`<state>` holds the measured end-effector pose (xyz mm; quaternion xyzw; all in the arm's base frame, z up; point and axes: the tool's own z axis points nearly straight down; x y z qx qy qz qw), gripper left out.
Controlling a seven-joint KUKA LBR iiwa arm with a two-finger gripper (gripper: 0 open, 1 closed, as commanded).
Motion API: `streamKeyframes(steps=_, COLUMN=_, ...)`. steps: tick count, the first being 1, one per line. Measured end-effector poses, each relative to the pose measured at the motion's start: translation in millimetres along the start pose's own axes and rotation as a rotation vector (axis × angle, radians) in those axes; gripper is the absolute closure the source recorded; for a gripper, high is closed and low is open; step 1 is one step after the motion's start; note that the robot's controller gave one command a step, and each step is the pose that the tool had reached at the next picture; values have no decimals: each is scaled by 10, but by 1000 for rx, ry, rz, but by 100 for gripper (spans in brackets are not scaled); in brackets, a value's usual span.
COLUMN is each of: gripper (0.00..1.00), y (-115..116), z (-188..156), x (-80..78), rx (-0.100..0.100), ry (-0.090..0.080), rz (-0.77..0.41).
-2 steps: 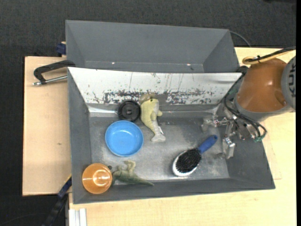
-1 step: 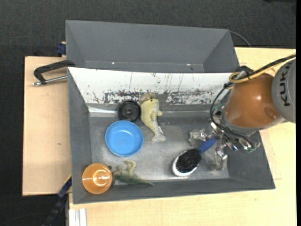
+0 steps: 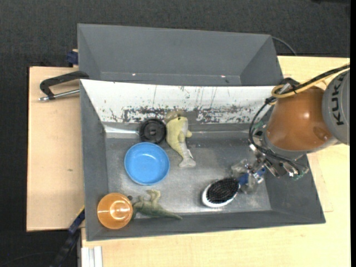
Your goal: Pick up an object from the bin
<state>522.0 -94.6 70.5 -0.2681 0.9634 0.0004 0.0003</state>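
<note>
My pincer sits low at the right end of the bin, just beside the right tip of a black oval hairbrush with a white rim. From this angle I cannot tell whether it is open or closed, and I see nothing gripped in it. I also cannot say whether it touches the brush or only hangs next to it.

The grey bin holds 6 loose things, all resting on its floor. The blue bowl lies left of centre, mouth up. Beyond it to the right, a pale yellow soft toy lies stretched from the far wall towards the middle. The brush lies near the front wall, right of centre. An orange cup sits in the near left corner, with a green toy dinosaur just to its right. A small black round knob rests by the far wall, just beside the yellow toy.

As I judge it, the pick is at the approach stage: 0 things lifted, and the grasp and the lift are both left to do. The brush is the likeliest target, being the only thing close to the pincer.
</note>
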Motion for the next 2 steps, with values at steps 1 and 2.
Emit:
streamKeyframes(steps=1, gripper=100, y=231, z=1, x=8, rx=-1, ry=0, rz=-154)
streamKeyframes(steps=2, gripper=100, y=230, z=-1445, x=-191, rx=9, ry=-10, rz=-244)
